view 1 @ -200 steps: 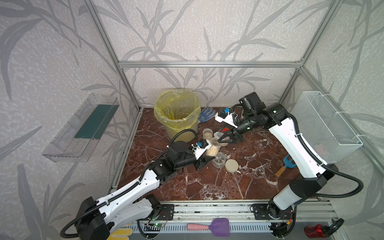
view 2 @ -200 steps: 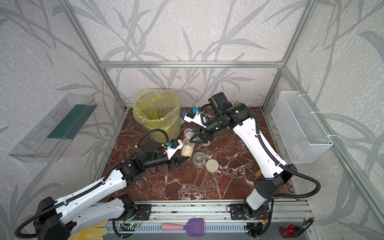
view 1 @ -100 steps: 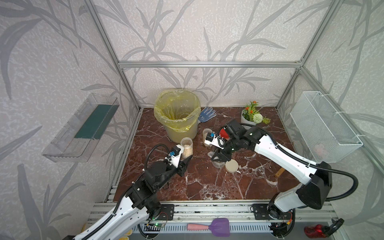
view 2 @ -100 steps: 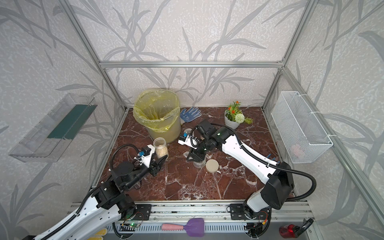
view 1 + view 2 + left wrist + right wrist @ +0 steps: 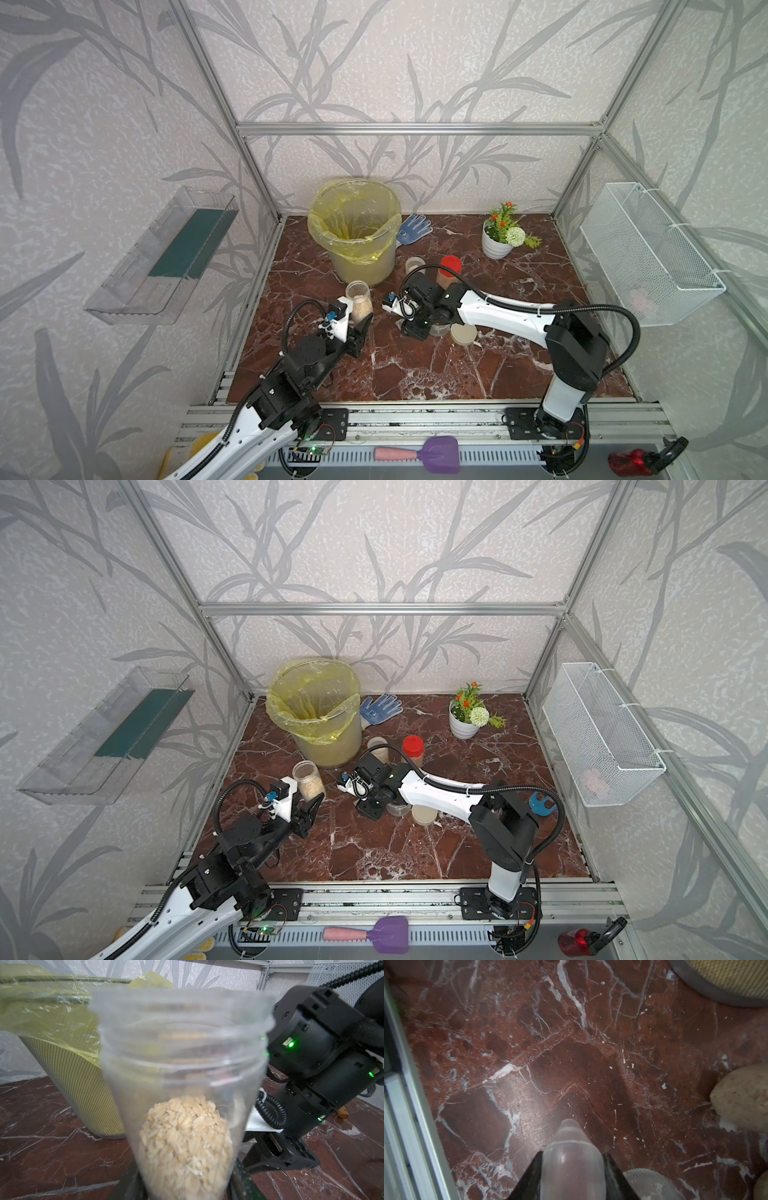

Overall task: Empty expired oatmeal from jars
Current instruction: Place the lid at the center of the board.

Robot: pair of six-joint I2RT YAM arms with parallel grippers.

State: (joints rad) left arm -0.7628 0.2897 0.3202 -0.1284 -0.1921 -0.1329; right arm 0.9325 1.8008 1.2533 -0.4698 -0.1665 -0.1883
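Where the left gripper [image 5: 362,328] clamps, jar [image 5: 358,296] base hides.

Mesh bin with yellow plastic liner [image 5: 365,270] near back wall; blue dotted fabric glove [image 5: 413,227] just beside; white ribbed flowerpot [image 5: 494,248] apart.

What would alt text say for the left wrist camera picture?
An open clear jar, part full of oatmeal, fills the frame, held near its base by the left gripper. Behind it a yellow-lined bucket stands on the red marble tabletop, with the black right arm nearby.
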